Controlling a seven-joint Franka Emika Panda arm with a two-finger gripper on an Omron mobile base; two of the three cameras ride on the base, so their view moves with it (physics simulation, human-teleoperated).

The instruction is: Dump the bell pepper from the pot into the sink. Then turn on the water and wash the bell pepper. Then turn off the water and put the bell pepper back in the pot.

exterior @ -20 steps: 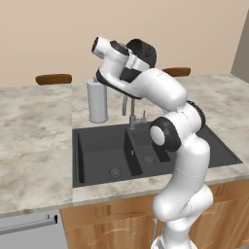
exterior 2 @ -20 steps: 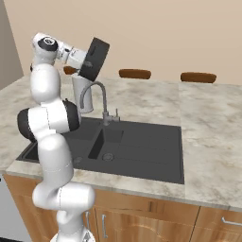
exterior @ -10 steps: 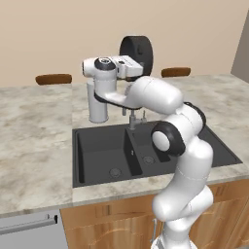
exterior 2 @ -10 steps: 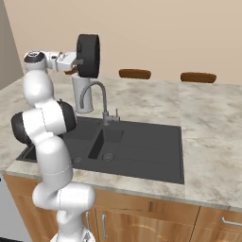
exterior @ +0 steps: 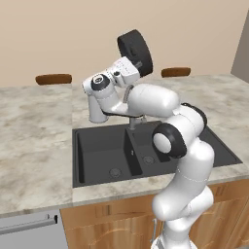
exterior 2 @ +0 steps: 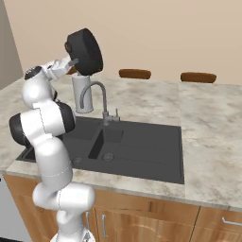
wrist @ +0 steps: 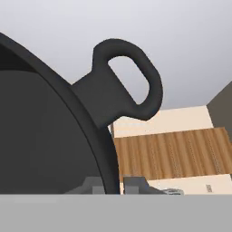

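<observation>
My gripper (exterior: 132, 62) is shut on the rim of the pot (exterior: 135, 51), held high above the back of the sink (exterior: 102, 146) and tipped up on its edge. In the right base view the pot (exterior 2: 85, 51) shows as a dark disc over the faucet (exterior 2: 96, 90), with my gripper (exterior 2: 73, 61) at its lower left edge. In the hand view my gripper (wrist: 115, 185) pinches the dark rim just below a loop handle (wrist: 129, 86) of the pot (wrist: 41, 136). The bell pepper is out of view. No water runs from the faucet.
A tall silver canister (exterior: 97, 113) stands on the counter behind the sink's left bowl, close to my wrist. Two brown chair backs (exterior 2: 135, 73) rise behind the counter. The marble counter (exterior: 34, 131) spreads wide to both sides of the sink.
My wrist has dropped and rolled, and the pot has tipped further over onto its edge while staying high above the back of the sink. The grip has not changed.
</observation>
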